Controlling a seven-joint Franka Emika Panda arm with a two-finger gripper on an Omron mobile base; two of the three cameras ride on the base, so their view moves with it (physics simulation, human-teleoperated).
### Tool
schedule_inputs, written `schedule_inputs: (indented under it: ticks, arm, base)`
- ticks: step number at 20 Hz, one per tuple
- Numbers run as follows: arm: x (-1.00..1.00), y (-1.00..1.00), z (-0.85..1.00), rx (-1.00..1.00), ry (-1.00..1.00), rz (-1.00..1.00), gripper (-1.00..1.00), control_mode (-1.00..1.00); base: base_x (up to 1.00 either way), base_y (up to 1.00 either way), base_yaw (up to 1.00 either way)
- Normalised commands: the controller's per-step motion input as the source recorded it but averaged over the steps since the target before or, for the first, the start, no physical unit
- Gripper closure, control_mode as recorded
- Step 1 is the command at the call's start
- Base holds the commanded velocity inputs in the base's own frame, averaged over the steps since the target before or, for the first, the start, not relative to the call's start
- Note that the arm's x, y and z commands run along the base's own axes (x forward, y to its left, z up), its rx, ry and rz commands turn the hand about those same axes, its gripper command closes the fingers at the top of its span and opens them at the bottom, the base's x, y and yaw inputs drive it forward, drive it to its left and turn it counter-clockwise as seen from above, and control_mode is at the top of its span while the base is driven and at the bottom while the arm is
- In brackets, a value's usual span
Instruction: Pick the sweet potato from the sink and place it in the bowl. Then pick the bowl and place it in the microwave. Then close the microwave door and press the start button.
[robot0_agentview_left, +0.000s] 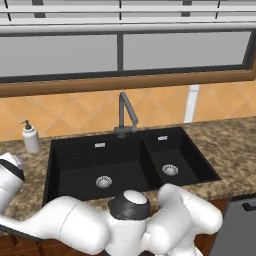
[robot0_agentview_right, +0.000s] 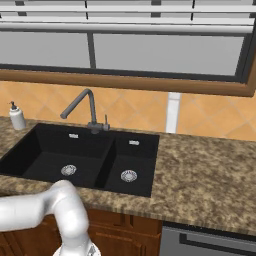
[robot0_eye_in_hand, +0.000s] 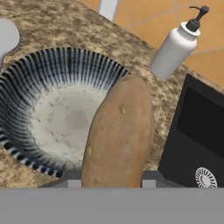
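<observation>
Hand view: gripper (robot0_eye_in_hand: 111, 181) jaws are clamped on the tan-orange elongated sweet potato (robot0_eye_in_hand: 119, 135), held above the round, dark-streaked, pale-bottomed bowl (robot0_eye_in_hand: 52, 113) on the granite counter (robot0_eye_in_hand: 57, 30).

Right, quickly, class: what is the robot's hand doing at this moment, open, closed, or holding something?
Hand: closed on the sweet potato, held over the bowl.

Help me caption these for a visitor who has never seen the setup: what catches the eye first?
In the hand view, a big tan sweet potato sits between the fingers of the gripper, hanging over the rim of a striped bowl on the speckled counter. A white soap bottle stands beside the bowl. From the base views, the black double sink under the window lies bare, with a grey faucet behind it.
</observation>
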Motion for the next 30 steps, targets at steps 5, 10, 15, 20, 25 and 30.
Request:
schedule_inputs:
  ticks: [5,10,15,20,25,30]
  arm:
    - [0.36,0.02,-0.32,0.02,0.0,0.0,1.0,-1.0]
    - [0.78,0.05,-0.01,0.07,0.03,0.0,1.0,-1.0]
    - [0.34,0.16,-0.42,0.01,0.03,0.0,1.0,-1.0]
    - [0.14,0.19,-0.5,0.0,0.01,0.0,1.0,-1.0]
    - [0.17,0.26,-0.3,0.0,0.07,0.0,-1.0,-1.0]
    - [-0.03,0.1,-0.02,0.04,0.01,-0.01,-1.0,-1.0]
  base:
    - [0.0,0.0,0.0]
    - [0.0,0.0,0.0]
    - [0.0,0.0,0.0]
    - [0.0,0.0,0.0]
    - [0.0,0.0,0.0]
    - [0.0,0.0,0.0]
